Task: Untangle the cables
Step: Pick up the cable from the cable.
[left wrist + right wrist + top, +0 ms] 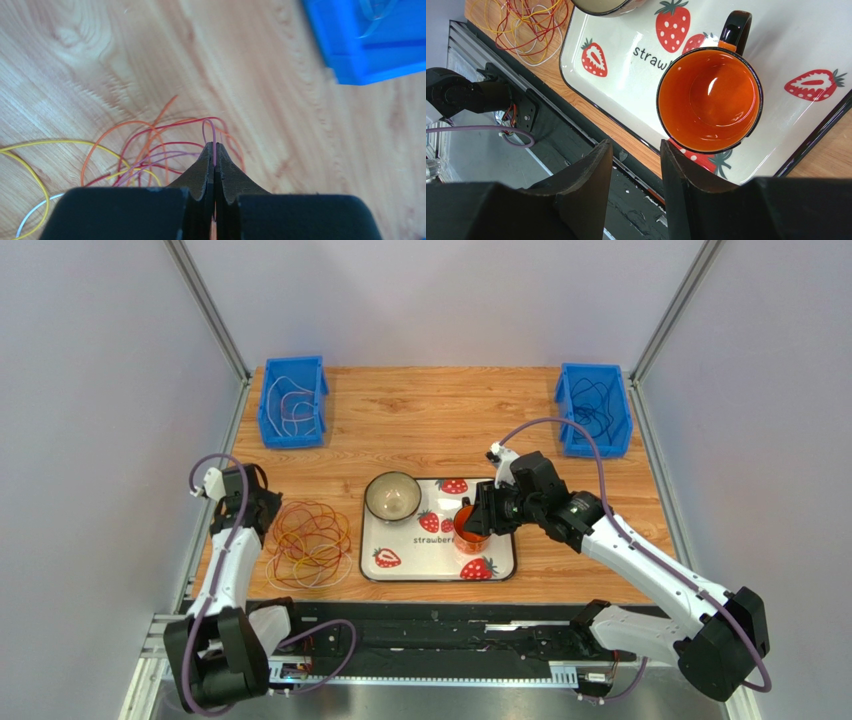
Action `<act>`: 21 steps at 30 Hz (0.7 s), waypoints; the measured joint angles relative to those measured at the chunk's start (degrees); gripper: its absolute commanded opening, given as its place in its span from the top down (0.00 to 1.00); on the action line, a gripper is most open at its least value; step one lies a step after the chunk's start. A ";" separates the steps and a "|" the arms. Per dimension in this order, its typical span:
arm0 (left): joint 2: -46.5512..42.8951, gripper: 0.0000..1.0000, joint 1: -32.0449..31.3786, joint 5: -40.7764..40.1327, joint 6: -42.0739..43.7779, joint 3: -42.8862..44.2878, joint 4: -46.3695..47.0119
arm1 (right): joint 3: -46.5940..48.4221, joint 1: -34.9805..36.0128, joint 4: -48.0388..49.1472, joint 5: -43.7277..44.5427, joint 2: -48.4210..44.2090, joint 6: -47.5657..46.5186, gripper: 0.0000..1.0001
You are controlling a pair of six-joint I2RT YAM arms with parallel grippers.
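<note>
From the top camera, the tangle of thin wire cables [308,540] in yellow, orange, red-brown and white lies on the pale wooden table [430,420] at the near left, just left of the white strawberry-printed tray [500,572]. My left gripper [266,518] sits at the pile's left edge. At the far side stand two blue plastic bins, the left bin [292,405] and the right bin [594,412], each with a few wires in it. My right gripper [482,512] hangs over the tray by the orange mug [468,530] with its black handle. The round cream bowl [392,496] is to its left.

In the left wrist camera, the jaws are pressed together with a single pink-purple strand [210,127] pinched at the very tips. Its loop arches just beyond them, crossed with orange and red loops. I judge the step to be drawing this one strand free. I'd lift slowly and straight up, watching whether neighbours rise with it. If they do, I'd pause rather than drag the whole heap. The hold is only at the fingertips, so a jerk could let the wire slip.

In the right wrist camera, the fingers stand apart with nothing between them, above the tray's near edge beside the mug. That hand is well apart from the pile, so I'd bring it over to pin the other loops down before pulling.
</note>
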 measured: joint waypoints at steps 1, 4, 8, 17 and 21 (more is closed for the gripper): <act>-2.08 1.00 0.00 0.00 0.42 1.14 -0.90 | 0.00 0.00 0.00 0.00 0.00 0.02 0.56; -7.45 1.00 0.00 0.00 1.77 4.87 -3.26 | 0.02 0.00 0.00 -0.02 0.00 0.04 0.56; -13.00 1.00 0.00 0.02 3.43 9.09 -6.03 | 0.02 0.00 0.00 -0.04 -0.07 0.09 0.56; -19.58 1.00 0.00 3.37 5.51 18.08 -11.30 | 0.44 0.00 -0.15 -0.09 -1.38 0.76 0.56; -20.24 1.00 0.00 8.04 5.95 23.43 -11.37 | 0.87 0.00 -0.13 -0.37 -2.05 1.27 0.56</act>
